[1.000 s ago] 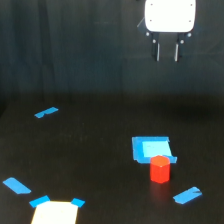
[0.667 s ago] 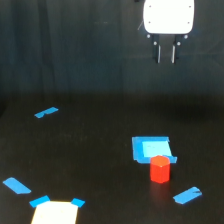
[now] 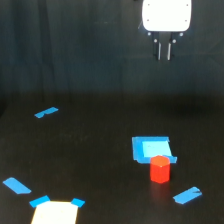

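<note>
Red block (image 3: 160,169) partly hides blue patch (image 3: 150,148); claw (image 3: 164,51) blurred above.

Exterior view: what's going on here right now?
The gripper hangs high above the dark table, holding nothing, its fingers narrower than a second ago. Well below it, a red block stands against the near edge of a blue square patch. Blue tape strips lie scattered around, and a pale sheet with blue corners sits at the exterior view's lower left.
</note>
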